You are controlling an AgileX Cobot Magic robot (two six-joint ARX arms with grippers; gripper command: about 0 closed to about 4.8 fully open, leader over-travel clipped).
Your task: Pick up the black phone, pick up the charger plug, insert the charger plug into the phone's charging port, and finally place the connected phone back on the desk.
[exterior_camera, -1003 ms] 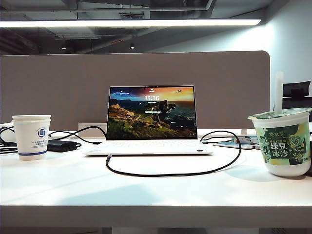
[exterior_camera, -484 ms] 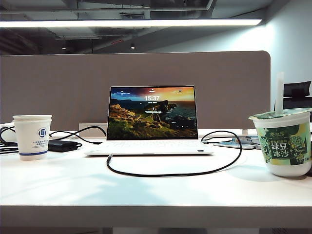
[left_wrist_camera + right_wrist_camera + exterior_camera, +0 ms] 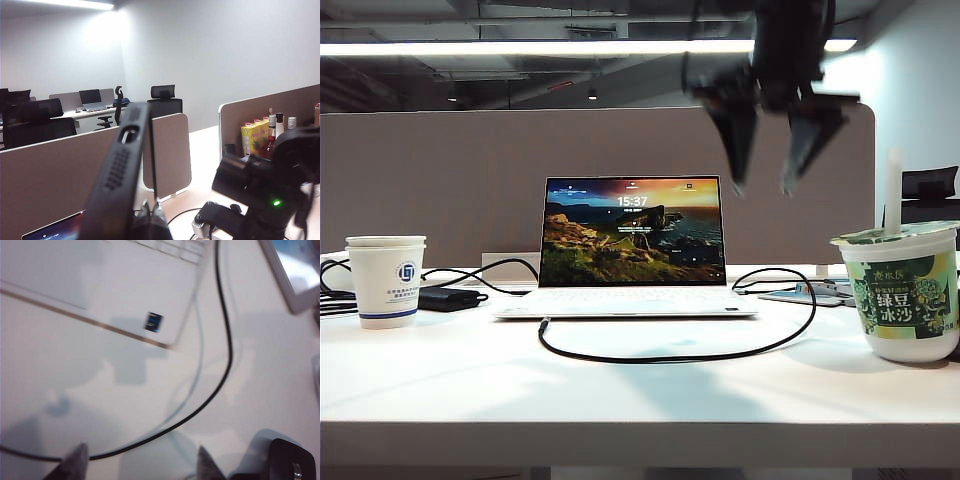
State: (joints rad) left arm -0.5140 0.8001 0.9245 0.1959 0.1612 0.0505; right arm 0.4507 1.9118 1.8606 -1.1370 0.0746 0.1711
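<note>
Exterior view, table (image 3: 640, 400): white and smooth, with a thick front edge nearest the camera.
Black cable (image 3: 720, 352): loops over the table in front of the laptop (image 3: 632, 245) and curls back past its right side.
Charger plug (image 3: 542, 324): lies on the table just before the laptop's front edge, toward its left corner, untouched.
Paper cup (image 3: 384, 280): stands well left of the laptop, a black power brick (image 3: 447, 298) beside it.
Dessert cup (image 3: 907, 290): green label and white straw, stands well right of the laptop.
Right claw (image 3: 761, 188): hangs in the air above the laptop's right edge, fingers pointing down and spread apart, released, nothing between them.
Right wrist view: the right claw's two fingertips (image 3: 75, 460) frame bare table beside the laptop's front corner, the black cable curving between.
Left claw (image 3: 150, 217): not seen from the exterior camera; only a sliver shows in the left wrist view, raised and looking level over the room, clenched on the black phone (image 3: 117, 185).
Black phone: stands up from the left claw, edge toward the lens, aloft above the laptop.
Charging port (image 3: 130, 134): oblong slot in the phone's edge, uncovered, nothing in it.
Partition (image 3: 470, 190): grey panel directly behind the laptop.
Room: office desks, black chairs, pale walls and a ceiling light strip beyond the partition.
</note>
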